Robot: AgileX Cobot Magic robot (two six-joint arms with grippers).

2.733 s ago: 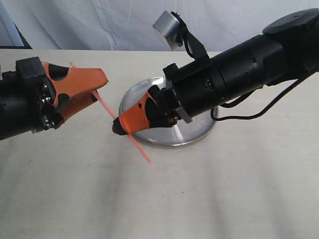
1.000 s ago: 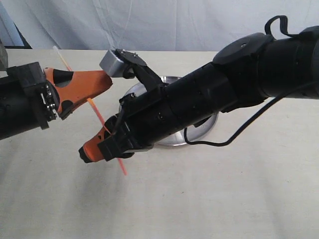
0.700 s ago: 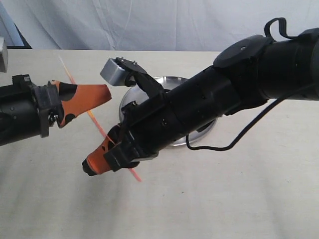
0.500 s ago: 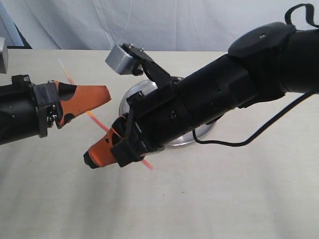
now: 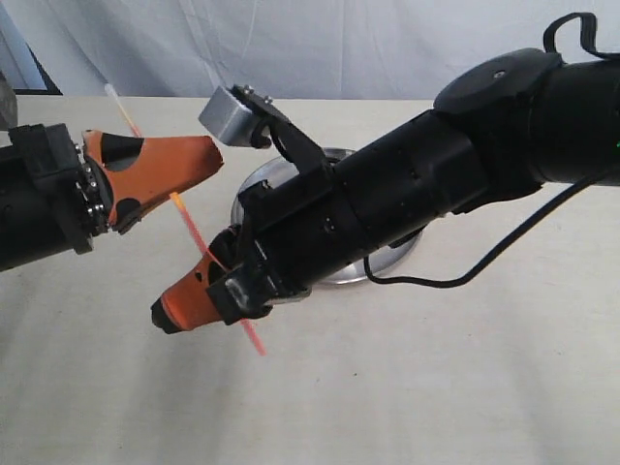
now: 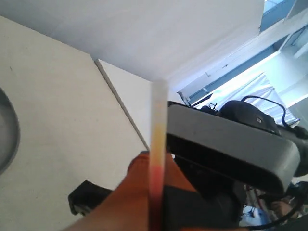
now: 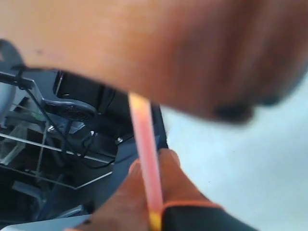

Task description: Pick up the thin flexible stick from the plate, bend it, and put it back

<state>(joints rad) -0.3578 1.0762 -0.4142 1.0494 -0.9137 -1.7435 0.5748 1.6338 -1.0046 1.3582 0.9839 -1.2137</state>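
Observation:
The thin flexible stick, red-orange with a pale tip, hangs in the air left of the plate and slants from upper left to lower right. It looks almost straight. My left gripper is shut on its upper part, and the pale tip pokes out above the fingers. My right gripper is shut on its lower part, with a short end sticking out below. The steel plate lies behind the right arm, mostly hidden. The stick runs between the orange fingers in the left wrist view, and the stick does so in the right wrist view too.
The right arm stretches low over the plate, with its grey wrist camera up front. A white cloth backdrop closes the far side. The pale tabletop spreads out in front.
The right gripper has swung left, off the plate and out over the table, carrying the stick's lower end. Since half a second ago the left gripper has risen a little and the stick stands steeper.

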